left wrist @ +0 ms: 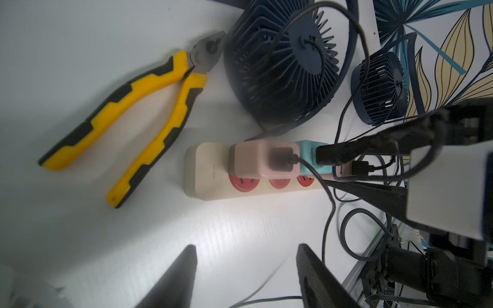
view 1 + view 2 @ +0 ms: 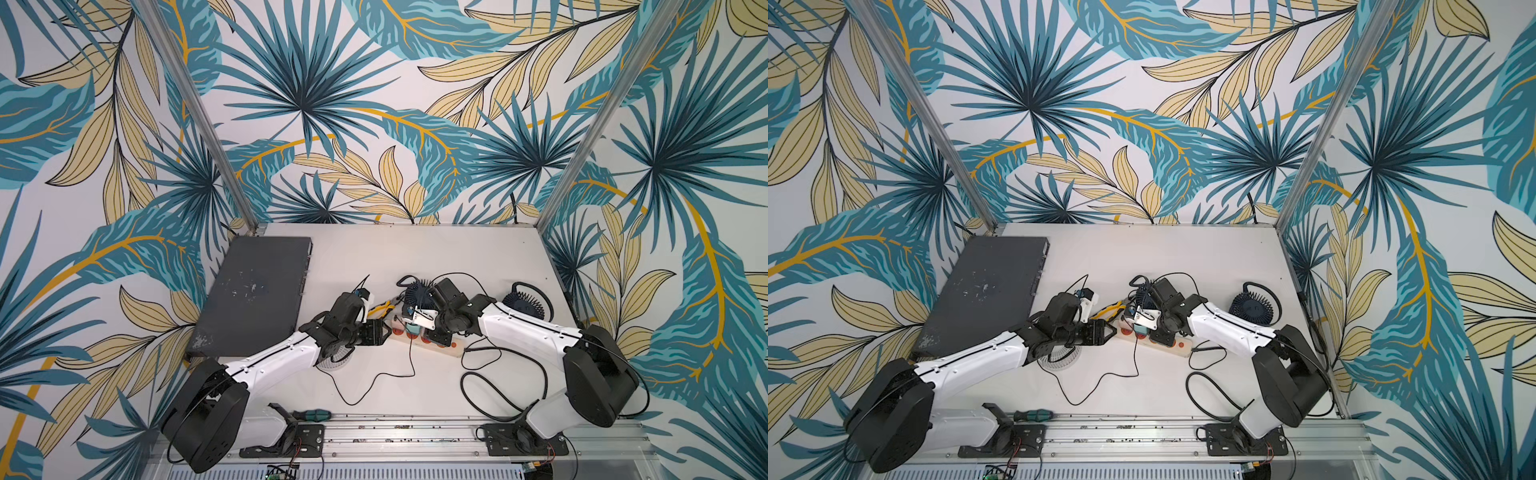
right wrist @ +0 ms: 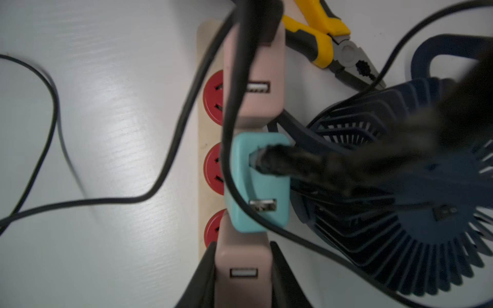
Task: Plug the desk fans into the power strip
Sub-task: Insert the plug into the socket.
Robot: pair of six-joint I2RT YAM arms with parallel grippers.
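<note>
The cream power strip (image 2: 451, 349) (image 1: 202, 170) lies mid-table with red sockets (image 3: 212, 97). Three USB adapters stand in it: a pink one (image 3: 253, 80) with a black cable in it, a teal one (image 3: 261, 181) with a black cable, and another pink adapter (image 3: 242, 266) with a black cable and one port empty. My right gripper (image 3: 242, 244) is shut on that last adapter from above. A dark blue desk fan (image 2: 419, 291) (image 1: 280, 66) lies right behind the strip. My left gripper (image 1: 246, 246) (image 2: 384, 332) hovers open at the strip's left end, holding nothing.
Yellow pliers (image 1: 128, 117) lie by the strip's left end. A second dark blue fan (image 2: 523, 303) sits at the right and a white fan (image 2: 334, 359) under my left arm. A dark slab (image 2: 253, 295) fills the back left. Loose black cords (image 2: 503, 386) loop in front; a screwdriver (image 2: 311, 414) lies at the front edge.
</note>
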